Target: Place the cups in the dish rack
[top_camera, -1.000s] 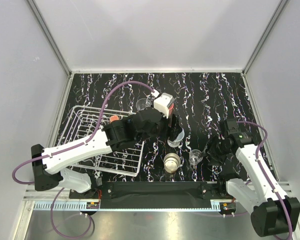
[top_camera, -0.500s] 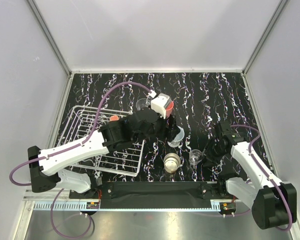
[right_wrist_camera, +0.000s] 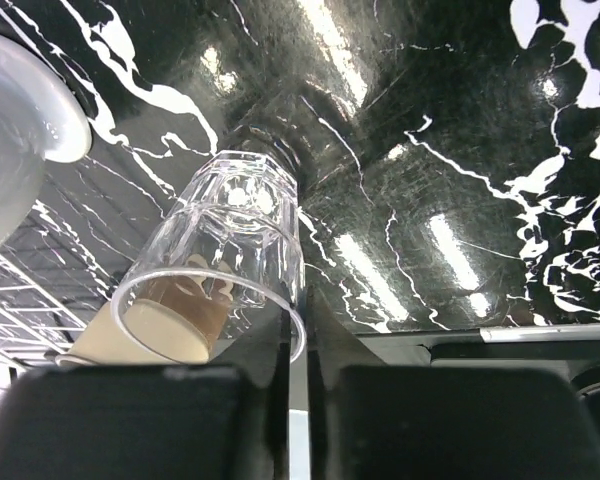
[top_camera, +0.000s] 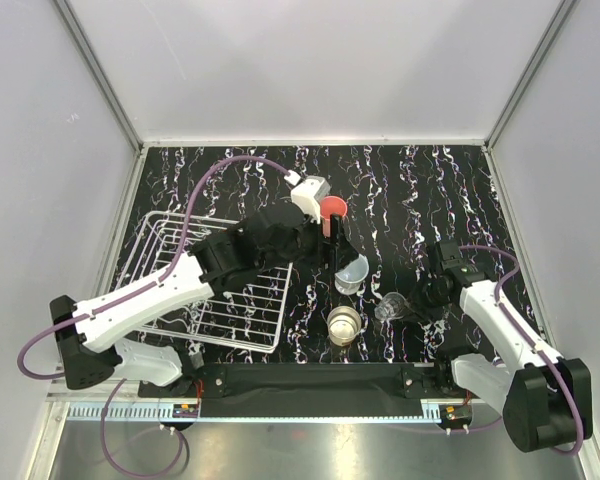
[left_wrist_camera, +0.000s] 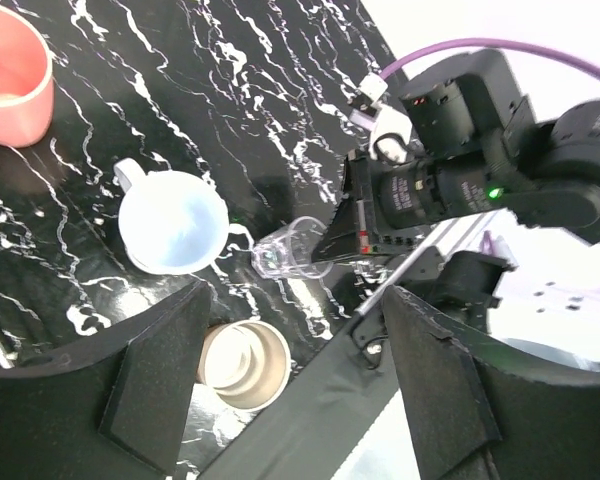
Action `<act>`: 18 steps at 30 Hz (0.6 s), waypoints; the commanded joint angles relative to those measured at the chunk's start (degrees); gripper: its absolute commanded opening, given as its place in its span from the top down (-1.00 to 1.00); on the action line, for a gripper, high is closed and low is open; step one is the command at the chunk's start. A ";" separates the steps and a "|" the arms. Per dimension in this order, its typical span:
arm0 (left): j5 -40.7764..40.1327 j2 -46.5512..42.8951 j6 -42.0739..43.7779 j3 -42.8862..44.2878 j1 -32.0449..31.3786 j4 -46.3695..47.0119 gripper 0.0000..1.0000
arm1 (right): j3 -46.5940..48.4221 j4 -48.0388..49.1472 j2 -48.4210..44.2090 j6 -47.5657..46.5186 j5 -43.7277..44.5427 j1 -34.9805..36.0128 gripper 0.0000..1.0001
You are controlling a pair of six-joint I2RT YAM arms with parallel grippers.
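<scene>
- Top view: The rack [top_camera: 230, 310] sits on the left of the table [top_camera: 430, 180], and the left arm reaches across it.
  - The left gripper [top_camera: 330, 243] hangs just past the rack's right edge, beside the red cup [top_camera: 332, 208]. This view does not show how wide it is spread.
  - The blue mug [top_camera: 352, 272] and beige cup [top_camera: 346, 324] stand on the table right of the rack.
  - The glass [top_camera: 390, 305] is tilted just right of the beige cup, at the tip of the right gripper [top_camera: 408, 305].
- Left wrist view: The left gripper [left_wrist_camera: 300, 390] is spread wide with nothing between its fingers [left_wrist_camera: 160, 385].
  - Below it are the blue mug [left_wrist_camera: 172, 222] and beside that the beige cup [left_wrist_camera: 242, 352], both upright.
  - The red cup [left_wrist_camera: 10, 90] is at the upper left.
  - The glass [left_wrist_camera: 288, 252] leans over, its mouth toward the right gripper [left_wrist_camera: 342, 245], which has its rim.
- Right wrist view: The right gripper [right_wrist_camera: 300, 385] is nearly closed, pinching the wall of the glass [right_wrist_camera: 230, 240] at the rim.
  - The glass's base points down at the table.
  - The beige cup [right_wrist_camera: 170, 325] shows through the glass.
  - The blue mug [right_wrist_camera: 20, 130] is at the left edge.
</scene>
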 commanded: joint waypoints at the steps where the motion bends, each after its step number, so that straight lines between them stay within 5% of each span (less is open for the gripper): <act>1: 5.01 -2.74 -4.19 0.79 2.21 2.03 -0.51 | 0.19 1.55 -0.29 0.46 0.36 0.51 1.00; 8: 19.57 -2.03 -9.11 1.58 8.88 5.34 -0.50 | 12.11 -4.24 -3.72 -1.38 -2.19 0.51 1.00; 13: 22.59 -4.05 -10.79 -1.93 10.56 13.35 -0.50 | 25.47 -6.01 -3.37 -3.93 -5.78 0.51 1.00; 18: 22.77 -7.21 -12.97 -7.99 10.91 23.28 -0.53 | 32.97 0.03 -1.44 -5.95 -18.43 0.51 1.00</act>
